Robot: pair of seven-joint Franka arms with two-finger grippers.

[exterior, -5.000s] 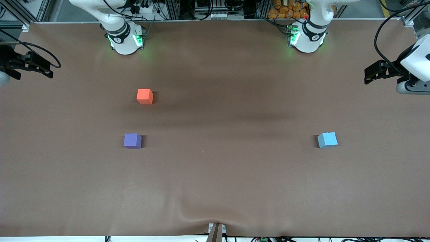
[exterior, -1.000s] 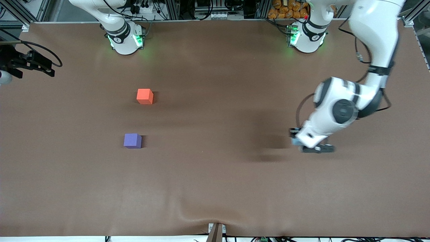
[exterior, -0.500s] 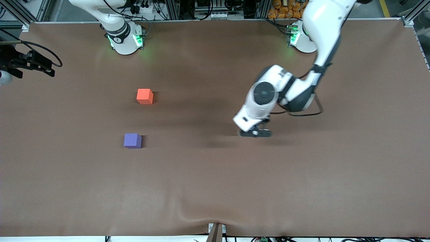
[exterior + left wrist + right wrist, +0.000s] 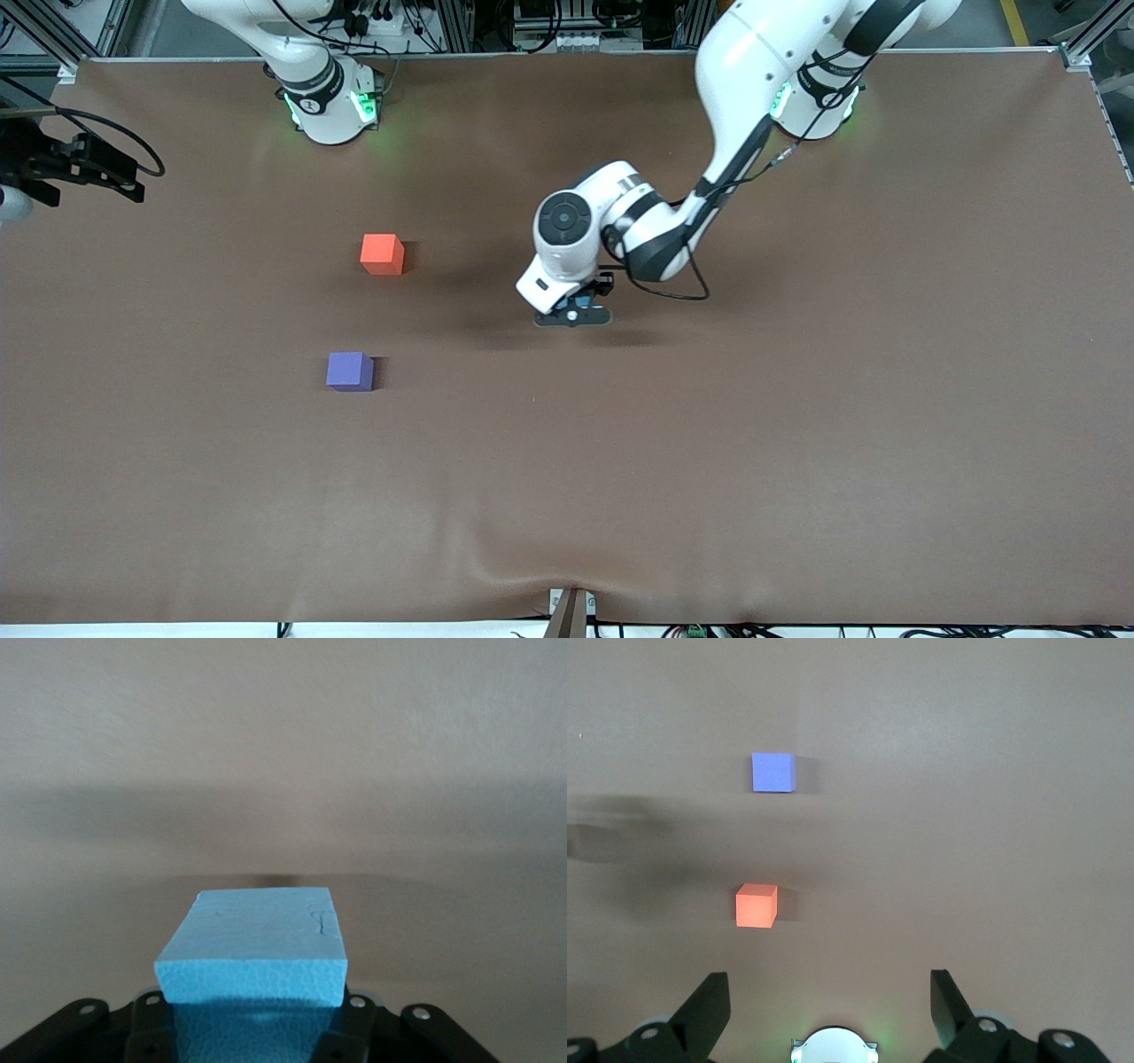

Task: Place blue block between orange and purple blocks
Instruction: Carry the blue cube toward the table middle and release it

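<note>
Left gripper [image 4: 573, 312] pinches blue block [image 4: 252, 952]; right gripper [image 4: 828, 1001] waits, spread. Rush the drop and you'll nudge orange block [image 4: 383, 253] or purple block [image 4: 350, 370].

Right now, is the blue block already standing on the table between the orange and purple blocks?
No, the left hand holds the blue block above bare table, apart from both blocks.

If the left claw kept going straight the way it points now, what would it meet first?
The left claw, shut on the blue block, points down at the table. Straight on, the block would likely touch bare brown cloth first; the orange block and purple block sit well toward the right arm's end.
</note>
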